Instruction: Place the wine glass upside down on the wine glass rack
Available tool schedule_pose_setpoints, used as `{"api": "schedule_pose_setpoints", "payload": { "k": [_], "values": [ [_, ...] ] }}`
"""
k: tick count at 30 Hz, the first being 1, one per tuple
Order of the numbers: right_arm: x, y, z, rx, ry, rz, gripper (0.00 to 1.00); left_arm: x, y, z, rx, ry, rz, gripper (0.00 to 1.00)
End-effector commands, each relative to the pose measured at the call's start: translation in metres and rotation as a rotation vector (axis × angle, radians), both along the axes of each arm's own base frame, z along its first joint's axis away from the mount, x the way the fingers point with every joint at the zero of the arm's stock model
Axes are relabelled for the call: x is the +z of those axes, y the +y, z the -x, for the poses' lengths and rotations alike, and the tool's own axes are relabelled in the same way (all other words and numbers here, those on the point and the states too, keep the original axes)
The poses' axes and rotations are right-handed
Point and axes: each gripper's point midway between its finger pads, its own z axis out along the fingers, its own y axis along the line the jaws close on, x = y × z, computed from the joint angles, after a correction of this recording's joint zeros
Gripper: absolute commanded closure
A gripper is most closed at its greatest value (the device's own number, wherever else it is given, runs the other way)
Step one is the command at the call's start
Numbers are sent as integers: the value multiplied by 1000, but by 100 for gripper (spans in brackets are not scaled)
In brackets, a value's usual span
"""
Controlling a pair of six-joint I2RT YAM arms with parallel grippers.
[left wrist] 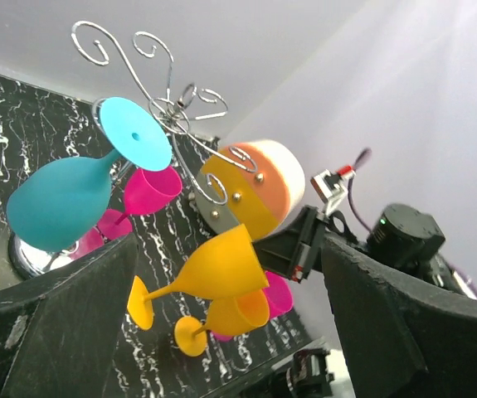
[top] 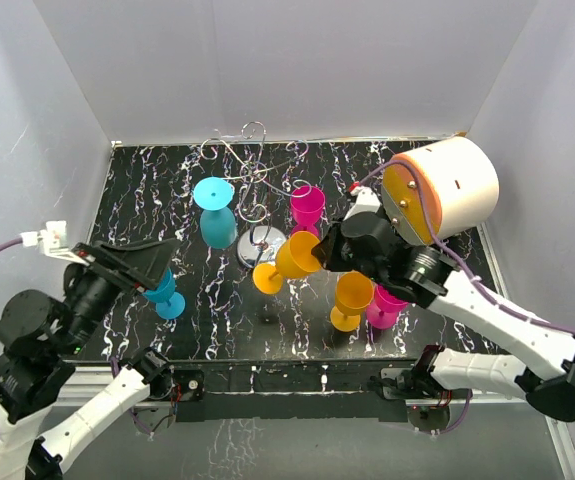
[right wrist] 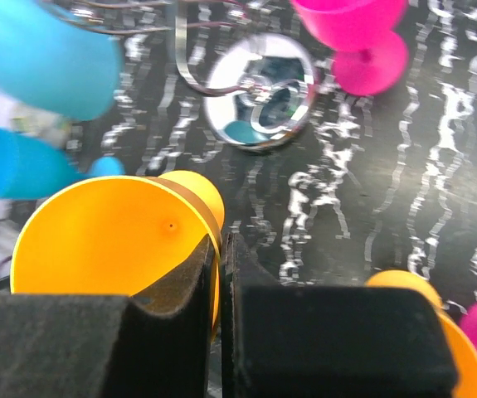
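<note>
Right gripper [right wrist: 221, 278]: jaws pressed together on the rim of the orange glass [right wrist: 109, 240], with one pad inside the bowl and one outside.
Orange glass: tipped onto its side, mouth toward the right gripper and foot pointing left. It is just in front of the rack [top: 261, 243] and not on it. Whether the foot touches the table [top: 147, 190] cannot be told.
Rack: upright at mid-table, with wire scrolls curling out from a post on a round chrome base.
Teal glass [top: 217, 226]: hangs from a rack arm by its foot, bowl down and tilted, on the rack's left side.
Pink glass [top: 307, 204]: upright on the table, just right of the rack base.
Second orange glass [top: 353, 292]: upright on the table, right of the held one, near the front edge.
Second pink glass [top: 387, 306]: touching or just beside the second orange glass, partly under the right arm.
Blue glass [top: 166, 292]: on the table at the left, partly hidden under the left gripper [top: 152, 255].
Left gripper: jaws spread wide, holding nothing, facing the rack.
Cylinder [top: 452, 185]: white with an orange face, above the right wrist in the top view.
</note>
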Motion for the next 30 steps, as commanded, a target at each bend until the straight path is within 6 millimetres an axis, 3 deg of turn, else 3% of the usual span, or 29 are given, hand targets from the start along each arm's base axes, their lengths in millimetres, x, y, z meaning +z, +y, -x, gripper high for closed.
{"api": "schedule_pose_setpoints", "payload": {
  "k": [1,5,9,14,16,20,23,30],
  "values": [
    [68,24,24,168,-108,-265,100,-2,27,6,112,82,99,9],
    [114,34,48,298,-162,-430,100,5,26,8,102,81,148,10],
    [158,47,63,408,-227,-572,100,25,16,8,59,113,260,9],
    [216,62,65,490,-336,-688,100,80,12,12,7,53,402,10],
    [235,64,60,484,-393,-712,100,98,16,13,19,11,415,9],
    [261,61,31,363,-514,-704,100,122,10,9,-5,-72,429,10],
    [271,63,12,289,-570,-699,100,124,1,3,-23,-67,437,10],
    [299,61,-2,212,-700,-857,100,121,-7,-14,-10,-45,490,11]
  ]
}}
